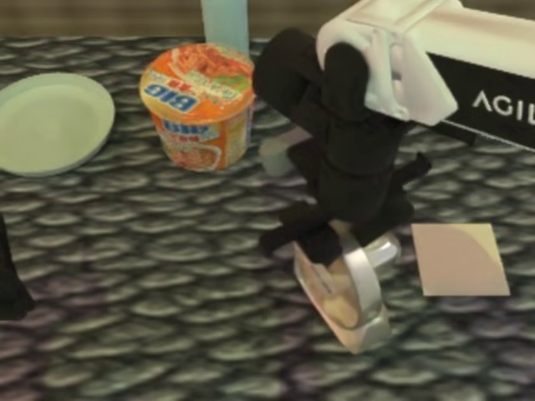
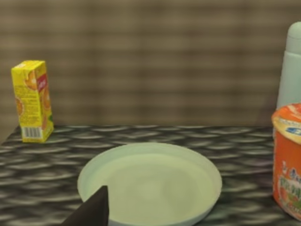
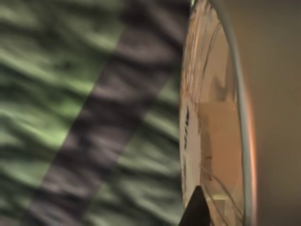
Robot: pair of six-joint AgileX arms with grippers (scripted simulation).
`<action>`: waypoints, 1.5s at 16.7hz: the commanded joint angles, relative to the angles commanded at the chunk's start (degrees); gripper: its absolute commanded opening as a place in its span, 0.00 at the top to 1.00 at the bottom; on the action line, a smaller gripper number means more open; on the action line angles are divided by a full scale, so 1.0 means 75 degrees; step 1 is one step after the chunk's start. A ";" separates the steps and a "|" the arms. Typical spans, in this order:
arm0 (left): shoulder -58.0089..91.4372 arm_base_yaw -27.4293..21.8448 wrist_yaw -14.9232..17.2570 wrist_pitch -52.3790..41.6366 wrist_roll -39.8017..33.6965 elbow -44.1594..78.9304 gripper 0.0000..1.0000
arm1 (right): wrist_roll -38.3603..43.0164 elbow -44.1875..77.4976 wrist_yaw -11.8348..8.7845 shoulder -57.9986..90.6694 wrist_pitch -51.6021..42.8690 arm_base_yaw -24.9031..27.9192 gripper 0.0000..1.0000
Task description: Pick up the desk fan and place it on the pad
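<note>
Right gripper (image 1: 334, 251) sits right on top of the desk fan (image 1: 355, 292), mid-desk toward the right side in the top view. Fingers hidden by the arm body and fan; cannot tell how far open the gripper is or whether it has the fan clamped. Fan looks tilted, ring head with pale grille facing up-left, silver rim showing. Can't tell if it's lifted off the desk (image 1: 167, 292) or touching. Right wrist view is filled by the fan's grille and rim (image 3: 211, 132) very close up, patterned desk surface beside it.

The pad (image 1: 461, 259), pale cream square, lies flat just to the right of the fan, apart from it, nothing on it.

Orange noodle cup (image 1: 198, 104) stands upright at upper middle; pale green plate (image 1: 50, 121) at upper left. Left wrist view shows a yellow juice carton (image 2: 32, 100) upright beyond the plate.

Left gripper (image 1: 10, 288) parked at left edge of the desk, barely in view, state unclear.
</note>
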 joint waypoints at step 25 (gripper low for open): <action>0.0000 0.0000 0.0000 0.0000 0.0000 0.0000 0.00 | -0.7480 0.0361 -0.0023 -0.0753 -0.1263 -0.2082 1.00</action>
